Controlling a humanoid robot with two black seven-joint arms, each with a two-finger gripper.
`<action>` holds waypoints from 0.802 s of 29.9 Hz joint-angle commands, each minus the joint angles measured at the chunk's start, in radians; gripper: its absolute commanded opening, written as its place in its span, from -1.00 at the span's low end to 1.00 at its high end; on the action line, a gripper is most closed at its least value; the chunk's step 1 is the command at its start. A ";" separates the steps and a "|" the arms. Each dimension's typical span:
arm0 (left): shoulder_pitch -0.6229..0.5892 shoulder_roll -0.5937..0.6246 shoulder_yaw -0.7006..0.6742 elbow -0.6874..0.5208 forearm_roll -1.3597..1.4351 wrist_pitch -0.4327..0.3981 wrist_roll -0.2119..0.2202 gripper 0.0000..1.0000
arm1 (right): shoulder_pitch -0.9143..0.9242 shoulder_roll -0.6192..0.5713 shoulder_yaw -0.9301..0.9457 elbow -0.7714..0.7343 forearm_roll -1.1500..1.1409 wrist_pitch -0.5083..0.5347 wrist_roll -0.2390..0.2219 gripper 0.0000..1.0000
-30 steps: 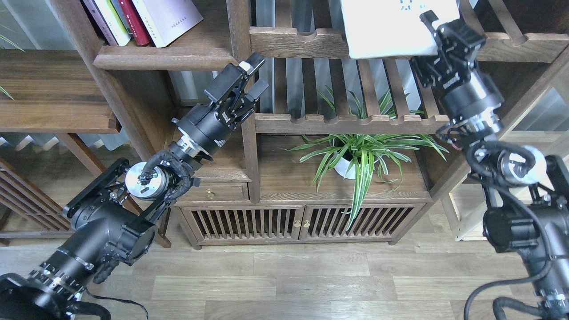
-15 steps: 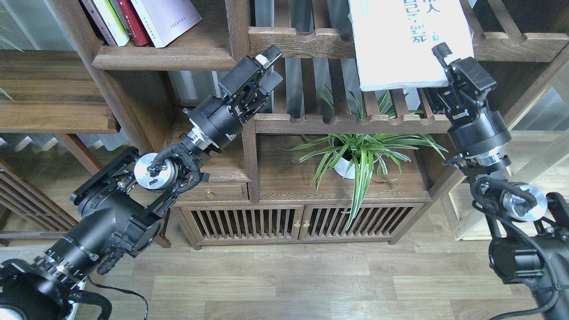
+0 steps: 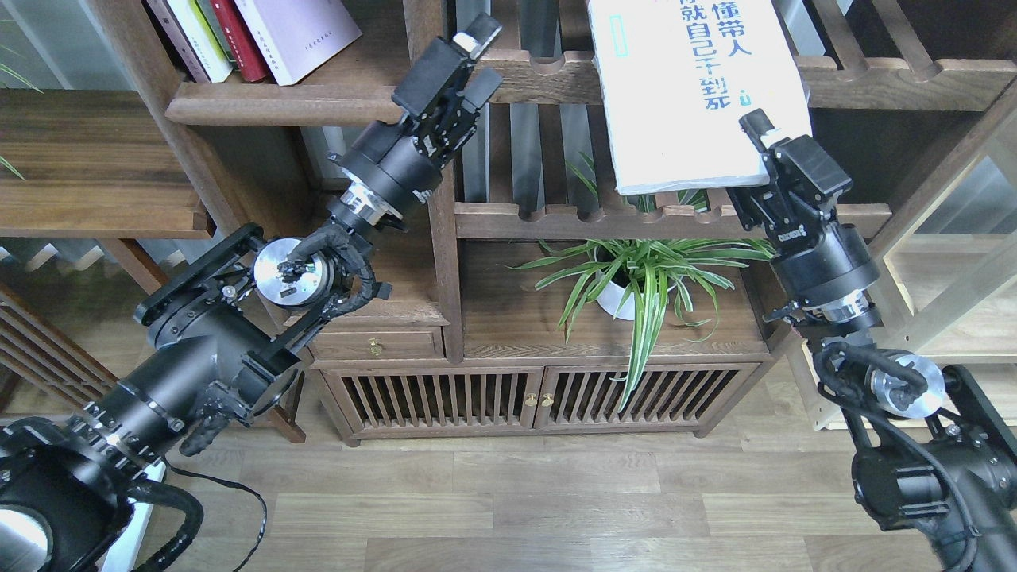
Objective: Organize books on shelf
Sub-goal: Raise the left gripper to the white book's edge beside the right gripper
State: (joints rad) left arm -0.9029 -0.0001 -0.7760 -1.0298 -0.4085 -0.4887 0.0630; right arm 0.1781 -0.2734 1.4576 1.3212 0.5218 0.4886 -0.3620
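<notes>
My right gripper (image 3: 769,147) is shut on the lower right corner of the large white book with blue Chinese characters (image 3: 691,95) and holds it in the air in front of the slatted racks. My left gripper (image 3: 470,54) is open and empty, raised beside the bookcase's upright post, right of the shelf (image 3: 294,103). On that dark plank several books lean left at the top left, among them the thin red one (image 3: 240,40) and the thick pale lavender-white one (image 3: 298,32).
Two slatted racks with scalloped rails (image 3: 604,210) lie behind the held book. A spider plant in a white pot (image 3: 636,278) stands on the low cabinet (image 3: 524,397) below. A lower wooden ledge (image 3: 95,167) is at the left.
My right gripper has come down and slightly left with the white book, so more of its cover shows. My left gripper has risen up along the post.
</notes>
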 commanded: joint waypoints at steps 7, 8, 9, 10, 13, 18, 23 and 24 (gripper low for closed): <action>-0.011 0.000 0.061 -0.001 0.000 0.028 -0.002 0.95 | 0.001 0.013 -0.002 0.003 0.000 0.000 -0.002 -0.91; -0.011 0.000 0.063 -0.001 -0.001 0.042 -0.003 0.95 | 0.001 0.013 -0.002 0.003 0.000 0.000 -0.002 -0.91; -0.013 0.000 0.067 -0.004 -0.003 0.057 -0.005 0.95 | 0.004 0.013 -0.002 0.003 0.001 0.000 -0.002 -0.91; -0.013 0.000 0.070 -0.007 -0.003 0.065 -0.005 0.95 | 0.007 0.014 -0.003 0.003 0.001 0.000 -0.002 -0.91; -0.021 0.000 0.075 -0.007 -0.001 0.073 -0.003 0.95 | 0.015 0.020 -0.016 0.003 0.000 0.000 -0.002 -0.91; -0.042 0.000 0.080 -0.006 -0.001 0.076 0.001 0.95 | 0.052 0.034 -0.032 0.003 0.000 0.000 -0.005 -0.91; -0.070 0.000 0.080 -0.004 -0.003 0.082 0.001 0.95 | 0.101 0.031 -0.068 0.003 0.000 0.000 -0.005 -0.92; -0.074 0.000 0.080 -0.003 -0.004 0.082 0.001 0.95 | 0.103 0.031 -0.075 0.003 0.000 0.000 -0.005 -0.92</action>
State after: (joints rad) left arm -0.9645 0.0000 -0.6966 -1.0343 -0.4106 -0.4078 0.0642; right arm 0.2681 -0.2410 1.4001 1.3244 0.5220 0.4889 -0.3666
